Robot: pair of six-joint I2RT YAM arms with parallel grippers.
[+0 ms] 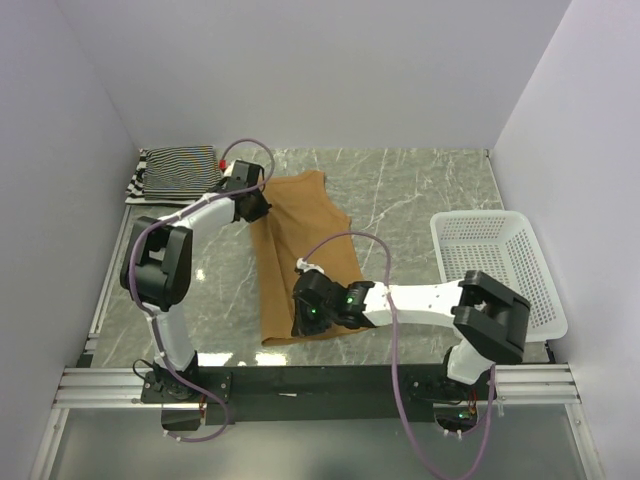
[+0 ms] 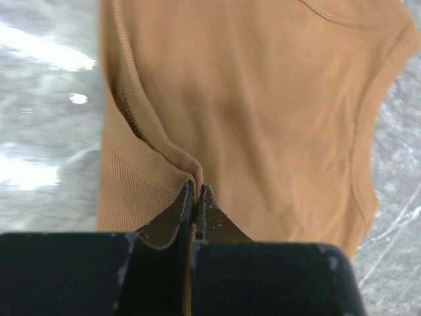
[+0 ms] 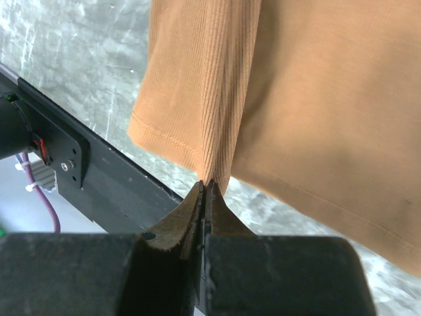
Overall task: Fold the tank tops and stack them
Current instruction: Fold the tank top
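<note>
Left pincer (image 2: 196,189) pinches the tan tank top (image 1: 305,235) at eleven o'clock. Right pincer (image 3: 205,185) clamps its seven o'clock hem.

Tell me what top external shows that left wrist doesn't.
Top external only: the folded striped tank tops at the far left, the white basket at right, the right end effector at the near hem of the tan tank top. Left wrist only: how the left end effector is shut on a pinched fold. Both: the tan tank top on the table.
</note>
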